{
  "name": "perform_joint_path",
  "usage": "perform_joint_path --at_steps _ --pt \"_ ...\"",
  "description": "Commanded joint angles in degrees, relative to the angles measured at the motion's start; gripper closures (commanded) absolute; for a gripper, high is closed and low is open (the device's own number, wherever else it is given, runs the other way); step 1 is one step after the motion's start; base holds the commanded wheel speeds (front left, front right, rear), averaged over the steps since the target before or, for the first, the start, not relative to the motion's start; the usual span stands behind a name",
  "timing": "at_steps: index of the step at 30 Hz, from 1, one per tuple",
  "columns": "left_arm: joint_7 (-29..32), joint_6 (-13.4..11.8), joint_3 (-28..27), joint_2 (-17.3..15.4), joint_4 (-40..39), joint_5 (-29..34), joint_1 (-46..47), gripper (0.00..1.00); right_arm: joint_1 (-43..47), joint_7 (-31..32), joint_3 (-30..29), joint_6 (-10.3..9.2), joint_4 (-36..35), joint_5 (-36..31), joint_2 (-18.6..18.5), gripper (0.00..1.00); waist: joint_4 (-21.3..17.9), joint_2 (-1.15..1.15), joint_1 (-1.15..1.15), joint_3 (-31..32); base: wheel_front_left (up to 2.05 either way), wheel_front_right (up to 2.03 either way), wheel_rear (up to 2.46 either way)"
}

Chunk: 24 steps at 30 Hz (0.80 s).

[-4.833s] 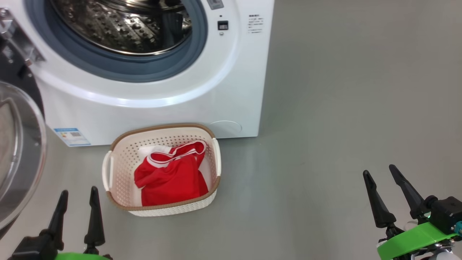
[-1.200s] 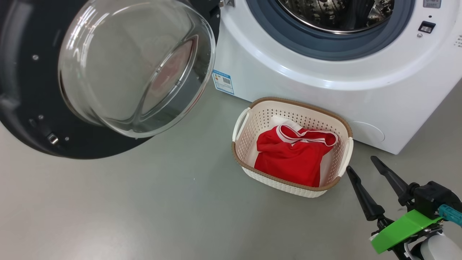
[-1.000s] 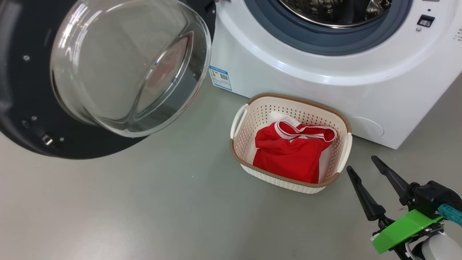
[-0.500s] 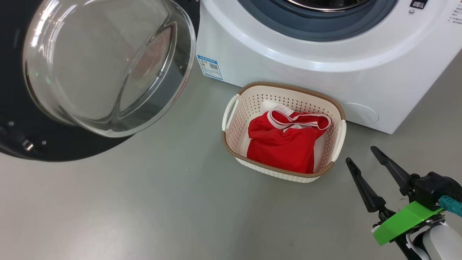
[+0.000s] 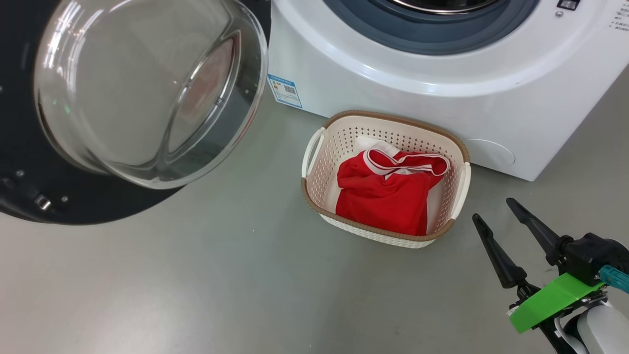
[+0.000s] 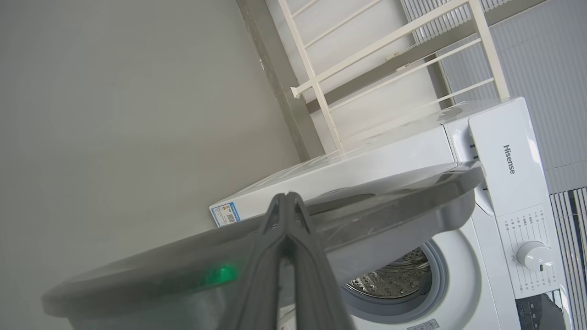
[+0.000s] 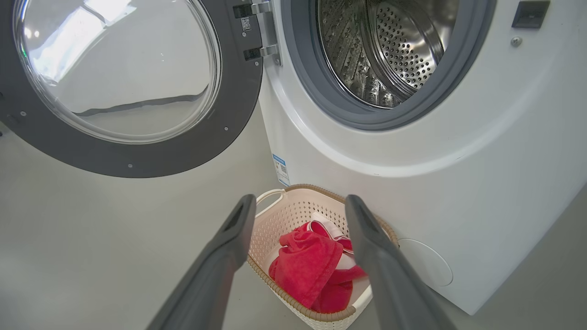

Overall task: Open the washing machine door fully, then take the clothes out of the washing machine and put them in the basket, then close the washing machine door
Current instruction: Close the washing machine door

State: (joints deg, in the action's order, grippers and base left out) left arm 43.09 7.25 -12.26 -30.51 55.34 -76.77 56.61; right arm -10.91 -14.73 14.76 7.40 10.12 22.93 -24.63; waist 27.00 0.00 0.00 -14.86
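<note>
one basket (image 5: 328, 162) holds red clothes (image 5: 388, 196), one door (image 5: 98, 206) stands open, right pincer (image 5: 493, 208) spread, left pincer (image 6: 287, 201) pressed together.

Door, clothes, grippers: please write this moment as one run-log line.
door: open | clothes: in basket | left gripper: shut | right gripper: open, empty

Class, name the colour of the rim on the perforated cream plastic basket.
Brown, woven-look basket rim; clearest in the head view.

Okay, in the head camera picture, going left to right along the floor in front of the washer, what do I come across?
washing machine door → blue label sticker → basket holding the clothes → right hand, open
</note>
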Motion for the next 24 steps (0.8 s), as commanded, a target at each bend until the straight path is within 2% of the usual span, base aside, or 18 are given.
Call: perform_joint_path --at_steps 1,24 --pt "0.9 0.2 -0.4 -2.9 -2.3 -0.3 -1.1 1.00 -0.9 -0.3 1.1 0.09 -1.3 -0.7 -0.6 0.00 0.1 0.00 0.00 0.2 0.00 0.00 0.00" --pt "9.4 0.2 2.0 -0.9 -17.8 -7.1 -10.7 1.00 -0.7 -0.3 1.0 0.09 -1.5 -0.7 -0.3 0.00 0.1 0.00 0.00 1.3 0.00 0.00 0.00"
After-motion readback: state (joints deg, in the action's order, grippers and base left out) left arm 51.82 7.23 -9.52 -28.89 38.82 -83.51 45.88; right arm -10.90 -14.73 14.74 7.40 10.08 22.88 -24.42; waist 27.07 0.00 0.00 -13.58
